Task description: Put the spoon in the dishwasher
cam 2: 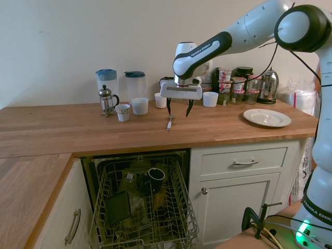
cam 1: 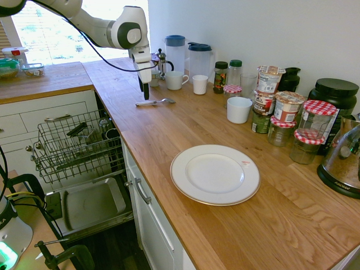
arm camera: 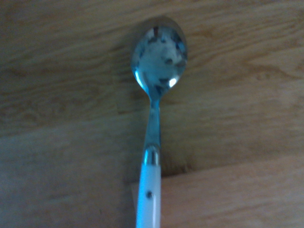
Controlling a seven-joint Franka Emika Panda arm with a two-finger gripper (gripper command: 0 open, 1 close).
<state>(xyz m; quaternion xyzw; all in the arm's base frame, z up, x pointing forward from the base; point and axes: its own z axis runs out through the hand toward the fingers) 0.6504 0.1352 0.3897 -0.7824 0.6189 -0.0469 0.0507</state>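
The pincer (cam 2: 178, 107) hangs spread just above the shiny oval-bowled spoon (cam 2: 169, 123) on the smooth wooden counter (cam 2: 78, 129).

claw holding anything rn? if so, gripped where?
Nothing held. The claw is open, hovering above the spoon, which lies flat on the wooden counter, apart from both fingers. The dishwasher stands open below.

A glossy white arm (cam 2: 244, 28) with rounded joints, dark grey bands, black cable, and a white pincer (cam 2: 179, 106) with black fingers (cam 2: 189, 108).
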